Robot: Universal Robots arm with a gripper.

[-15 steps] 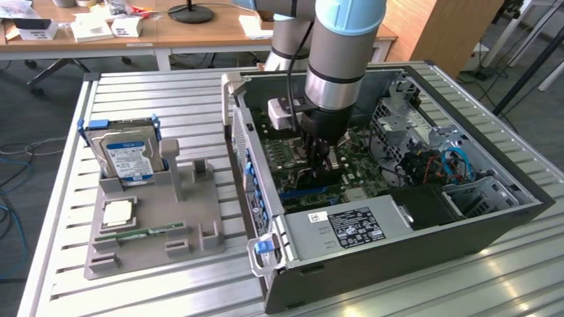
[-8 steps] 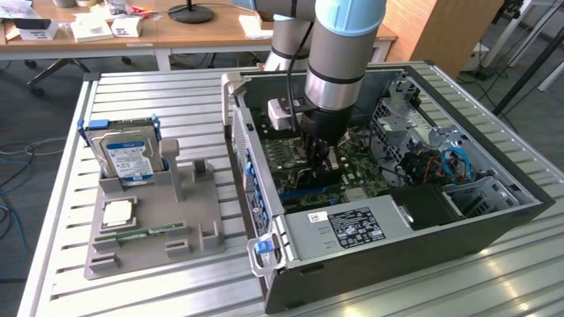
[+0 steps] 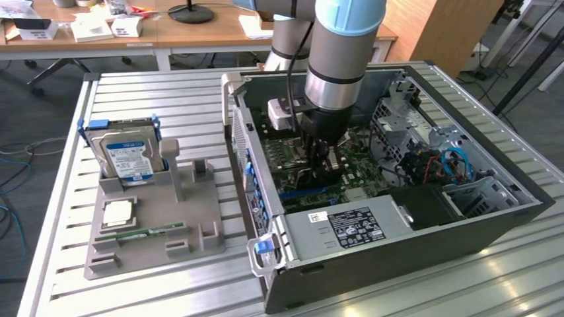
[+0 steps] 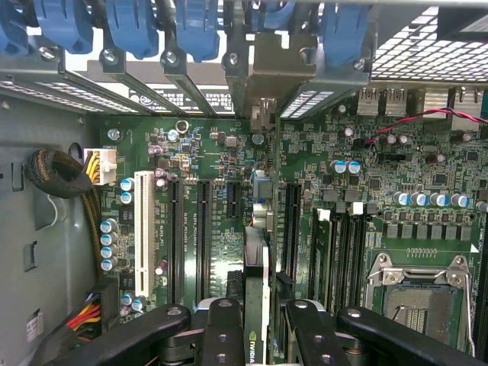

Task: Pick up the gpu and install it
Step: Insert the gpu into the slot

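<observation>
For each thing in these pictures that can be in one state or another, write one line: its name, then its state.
gripper: shut on the gpu, down inside the computer case.
gpu: held edge-on above the motherboard slots.
computer case: side open, lying on the table.
processor socket: empty, frame closed.
hard drive: standing upright in the grey holder.
memory stick: standing on its long edge in the grey holder.
</observation>
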